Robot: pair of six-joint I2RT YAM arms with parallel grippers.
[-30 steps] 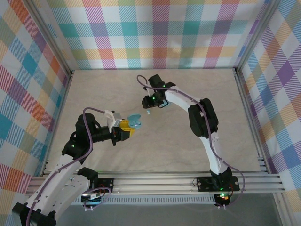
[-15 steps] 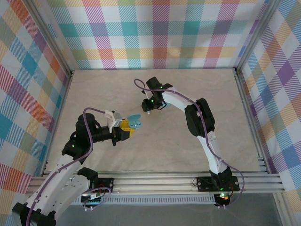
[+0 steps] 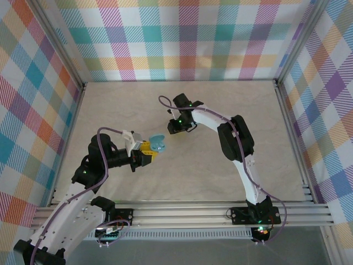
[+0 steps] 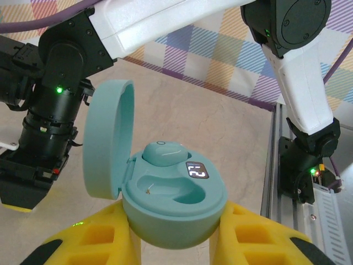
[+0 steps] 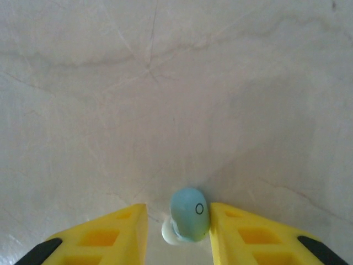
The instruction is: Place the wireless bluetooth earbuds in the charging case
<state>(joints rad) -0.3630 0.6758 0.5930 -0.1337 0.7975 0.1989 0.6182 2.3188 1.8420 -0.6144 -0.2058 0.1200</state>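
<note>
The left claw (image 4: 174, 242) is hovering over the near left part of the table (image 3: 220, 165). It is clamping the charging case (image 4: 176, 221) from both sides with its yellow fingers (image 4: 83, 245), so its opening is as wide as the case body. The case is standing open, and its round lid (image 4: 105, 146) is tipping up and back on the left side. Inside, the near socket (image 4: 165, 190) is lying bare. The seated earbud (image 4: 164, 153) is resting in the far socket, just beside a small dark display (image 4: 197, 170) on the case rim.

A little farther away and to the right, the right arm (image 3: 234, 138) is bending in from the right side. It is pointing the right claw (image 5: 177, 208) down at the table, close to the open case but apart from it. This claw is standing narrow, with the loose earbud (image 5: 188, 212) lying between its two yellow fingers (image 5: 253, 234). The finger on the right of the wrist view is touching the bud. On the other side the bud's pale tip is leaving a sliver of space before the second finger. Whether the claw is actually gripping the bud cannot be told. The bud appears to be resting on the pale marbled table surface.

Farthest back, a checked wall (image 3: 182, 38) is closing off the table.
</note>
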